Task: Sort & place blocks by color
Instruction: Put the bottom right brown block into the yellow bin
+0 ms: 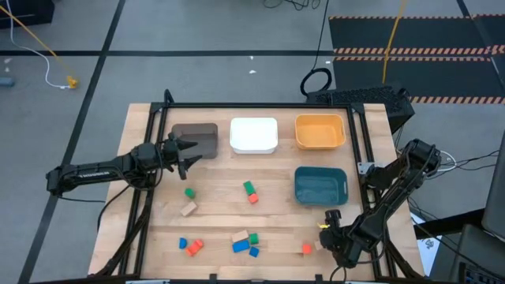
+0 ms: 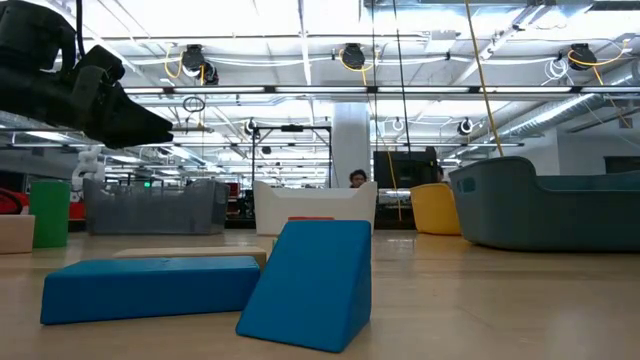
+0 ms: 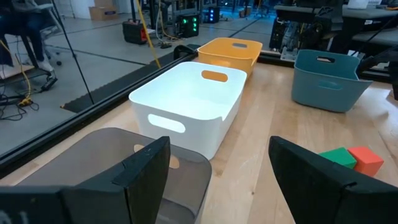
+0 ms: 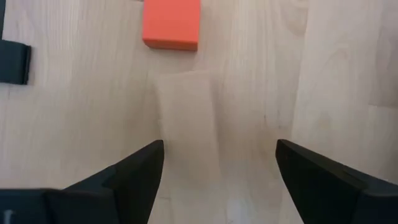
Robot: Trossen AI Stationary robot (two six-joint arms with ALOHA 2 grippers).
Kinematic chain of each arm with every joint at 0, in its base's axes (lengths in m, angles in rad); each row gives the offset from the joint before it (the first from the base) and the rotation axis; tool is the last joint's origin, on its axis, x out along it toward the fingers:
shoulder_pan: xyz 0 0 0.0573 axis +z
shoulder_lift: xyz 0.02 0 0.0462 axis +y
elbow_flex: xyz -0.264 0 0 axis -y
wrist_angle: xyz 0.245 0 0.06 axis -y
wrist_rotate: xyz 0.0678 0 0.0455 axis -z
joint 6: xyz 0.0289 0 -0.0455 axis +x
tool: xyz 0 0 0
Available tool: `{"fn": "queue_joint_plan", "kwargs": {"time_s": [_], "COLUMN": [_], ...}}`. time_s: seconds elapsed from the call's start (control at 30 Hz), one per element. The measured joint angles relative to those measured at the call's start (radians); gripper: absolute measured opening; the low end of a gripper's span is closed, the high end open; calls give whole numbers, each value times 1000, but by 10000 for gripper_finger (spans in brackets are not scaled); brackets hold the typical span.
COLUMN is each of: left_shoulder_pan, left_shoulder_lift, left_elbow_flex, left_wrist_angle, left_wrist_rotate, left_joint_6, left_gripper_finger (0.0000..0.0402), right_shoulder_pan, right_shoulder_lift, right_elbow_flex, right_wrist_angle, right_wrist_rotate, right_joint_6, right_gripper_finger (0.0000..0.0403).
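The right gripper hangs over the table's near right corner, about 5 o'clock from the table's centre in the high view, its fingers spread wide and holding nothing. Directly between them in the right wrist view lies a pale wood block, flat on the table and nearly the same colour as the boards, with a red-orange block just beyond it.

The left gripper sits at about 10 o'clock, beside the brown bin; its fingers are also wide and empty, with the white bin, orange bin and teal bin ahead of it.

The remaining blocks are scattered loose: a green block with a wood one at 8 o'clock, a green and red pair near the centre, and a cluster of blue, red, green and wood pieces along the near edge around 6 o'clock. None shows inside a bin, so sorting looks barely begun.

These pieces appear to be small, rigid, painted or bare wood: light, not fragile, but smooth enough to skid or twist if pinched off-centre. The pale block is best taken across its 2 long flat sides, at mid-length, jaws square to the faces.
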Motion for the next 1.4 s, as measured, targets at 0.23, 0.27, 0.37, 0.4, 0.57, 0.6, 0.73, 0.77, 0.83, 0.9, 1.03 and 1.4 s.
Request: {"fn": "queue_joint_plan", "kwargs": {"time_s": [0.23, 0.27, 0.37, 0.4, 0.57, 0.6, 0.73, 0.77, 0.83, 0.9, 1.03, 1.4], "left_shoulder_pan": [0, 0, 0, 0, 0, 0, 0, 0, 0, 0, 0, 0], "left_shoulder_lift": [0, 0, 0, 0, 0, 0, 0, 0, 0, 0, 0, 0], "left_elbow_flex": [0, 0, 0, 0, 0, 0, 0, 0, 0, 0, 0, 0], "left_wrist_angle": [0, 0, 0, 0, 0, 0, 0, 0, 0, 0, 0, 0], "left_wrist_rotate": [0, 0, 0, 0, 0, 0, 0, 0, 0, 0, 0, 0], "left_joint_6": [0, 0, 0, 0, 0, 0, 0, 0, 0, 0, 0, 0], "left_gripper_finger": [273, 273, 273, 273, 273, 273, 273, 273, 273, 273, 273, 273], "right_shoulder_pan": [18, 23, 34, 38, 43, 43, 42, 42, 42, 42, 42, 10], "right_shoulder_lift": [0, 0, 4, 5, 28, 30, 28, 26, 24, 24, 23, -100], "right_elbow_flex": [0, 0, 0, -3, -57, -66, -84, -85, -87, -88, -87, -90], "right_wrist_angle": [26, 27, 27, 32, 142, 161, 176, 176, 175, 179, 180, 242], "right_wrist_rotate": [-7, -7, -7, -7, -7, -5, 10, 21, 32, 36, 39, 51], "right_joint_6": [0, 0, 0, 0, 5, 18, 78, 90, 103, 106, 106, 58], "right_gripper_finger": [261, 255, 239, 234, 218, 216, 198, 190, 168, 141, 113, 113]}}
